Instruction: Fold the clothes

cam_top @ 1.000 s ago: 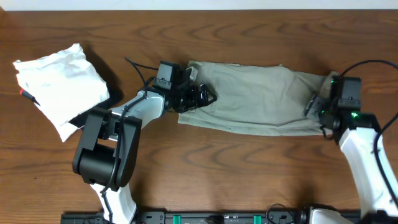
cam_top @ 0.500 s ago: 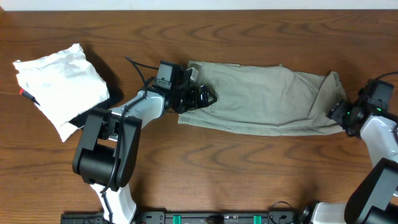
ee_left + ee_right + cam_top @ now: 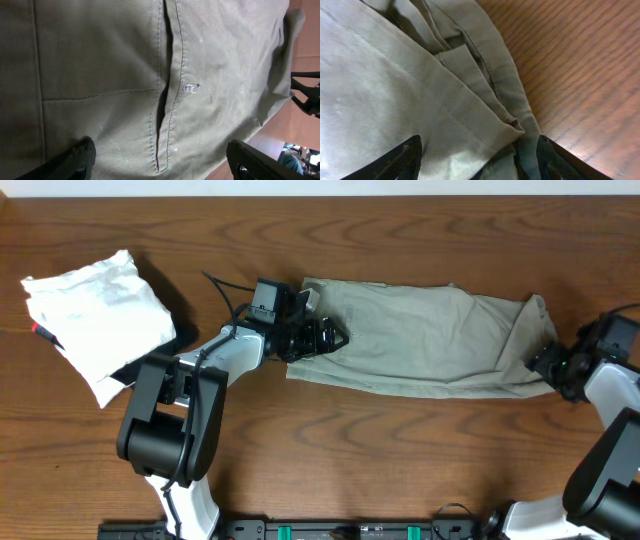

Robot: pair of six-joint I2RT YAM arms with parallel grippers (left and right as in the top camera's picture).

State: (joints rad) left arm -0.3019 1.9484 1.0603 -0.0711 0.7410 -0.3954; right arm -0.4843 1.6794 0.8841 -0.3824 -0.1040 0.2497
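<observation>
Because the sage-beige cotton trousers (image 3: 420,345) want folding endwise, we find left gripper (image 3: 330,336) at nine o'clock, right gripper (image 3: 546,364) at three, fingers wide.

Light was soft and even, with only thin shadows under my arms (image 3: 170,420). Both wrist views held the clothes (image 3: 100,60) sharp, while my fingers (image 3: 75,160) blurred dark at the bottom edge.
</observation>
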